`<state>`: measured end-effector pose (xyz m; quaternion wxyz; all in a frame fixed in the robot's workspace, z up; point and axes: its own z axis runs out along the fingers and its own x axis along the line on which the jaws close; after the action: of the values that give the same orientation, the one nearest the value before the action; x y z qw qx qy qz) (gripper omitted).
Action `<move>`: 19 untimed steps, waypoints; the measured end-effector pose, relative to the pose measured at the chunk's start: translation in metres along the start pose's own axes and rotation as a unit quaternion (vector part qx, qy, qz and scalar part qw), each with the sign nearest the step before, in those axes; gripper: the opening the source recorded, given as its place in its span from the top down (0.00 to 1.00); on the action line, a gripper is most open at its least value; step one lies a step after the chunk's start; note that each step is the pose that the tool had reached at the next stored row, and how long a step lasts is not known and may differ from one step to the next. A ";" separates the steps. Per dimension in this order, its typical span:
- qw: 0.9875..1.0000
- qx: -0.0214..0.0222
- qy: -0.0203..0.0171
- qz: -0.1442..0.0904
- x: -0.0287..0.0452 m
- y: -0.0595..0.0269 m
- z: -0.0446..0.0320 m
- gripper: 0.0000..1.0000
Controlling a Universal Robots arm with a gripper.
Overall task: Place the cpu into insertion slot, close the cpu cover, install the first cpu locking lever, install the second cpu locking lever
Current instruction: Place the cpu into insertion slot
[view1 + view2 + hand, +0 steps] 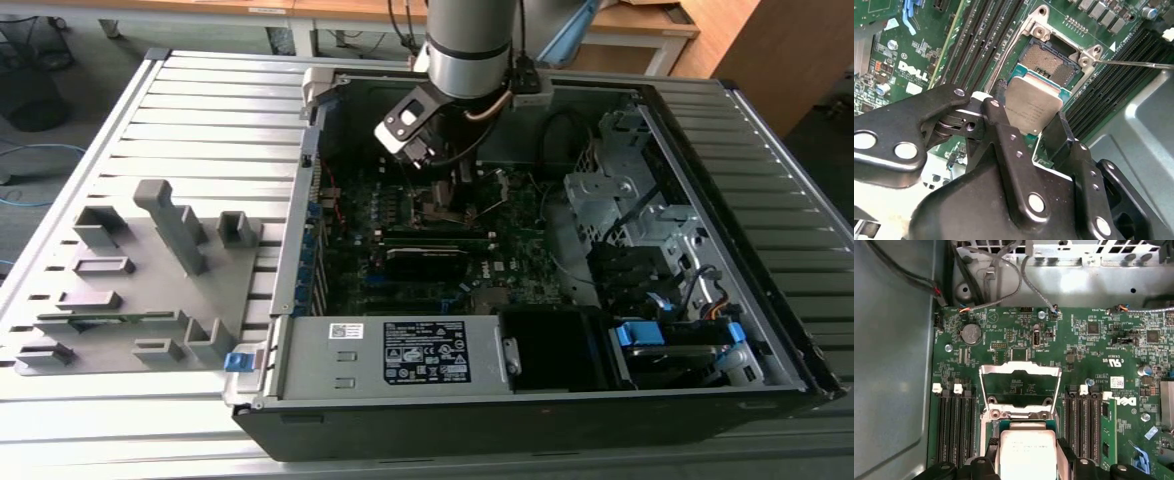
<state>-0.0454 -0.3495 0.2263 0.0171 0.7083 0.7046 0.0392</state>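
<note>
Your claw (1025,114) is pinching the cpu (1034,100) right by the insertion slot (1050,60), with the cpu cover (1020,370) flipped open. Step one, I'd say; seating it needs square alignment.

insertion slot (1050,64) uncovered, cpu cover (1020,370) raised at its edge, memory slots (952,426) flanking

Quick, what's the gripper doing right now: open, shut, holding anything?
Gripper: shut on the cpu, held close to the uncovered insertion slot.
</note>
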 end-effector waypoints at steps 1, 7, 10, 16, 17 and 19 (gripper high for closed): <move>1.000 0.000 0.000 0.003 0.0000 -0.0004 0.0000 0.46; 1.000 0.000 0.001 0.006 0.0005 -0.0030 0.0004 0.46; 1.000 0.000 0.001 0.007 0.0005 -0.0053 0.0024 0.46; 1.000 0.000 0.001 0.009 0.0005 -0.0076 0.0064 0.46; 1.000 0.000 0.001 0.009 0.0006 -0.0080 0.0068 0.46; 1.000 0.000 0.000 0.010 0.0008 -0.0086 0.0077 0.46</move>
<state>-0.0534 -0.3484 0.2180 0.0166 0.7154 0.6974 0.0400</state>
